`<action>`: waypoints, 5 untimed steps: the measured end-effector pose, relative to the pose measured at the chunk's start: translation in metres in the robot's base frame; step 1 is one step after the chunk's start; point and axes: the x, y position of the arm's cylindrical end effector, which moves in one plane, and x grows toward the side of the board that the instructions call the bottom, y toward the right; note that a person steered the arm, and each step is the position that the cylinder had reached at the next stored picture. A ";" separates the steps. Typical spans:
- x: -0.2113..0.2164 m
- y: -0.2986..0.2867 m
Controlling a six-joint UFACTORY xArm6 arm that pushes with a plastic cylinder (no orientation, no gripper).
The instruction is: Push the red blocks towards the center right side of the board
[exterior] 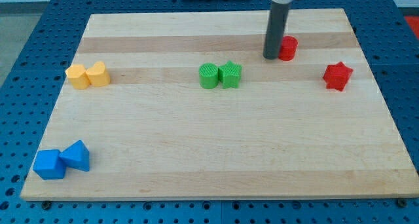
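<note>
A red round block (288,48) sits near the view's top right. A red star block (338,76) lies further right and a little lower, apart from it. My tip (271,56) rests on the board right against the round red block's left side; whether it touches I cannot tell. The dark rod rises from the tip to the view's top.
Two green blocks (220,74) sit together at the board's middle top. Two yellow blocks (88,74) sit together at the left. Two blue blocks (63,160) sit together at the bottom left. The wooden board (216,152) lies on a blue perforated table.
</note>
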 end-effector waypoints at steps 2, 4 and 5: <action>-0.028 0.013; 0.019 0.028; 0.026 0.049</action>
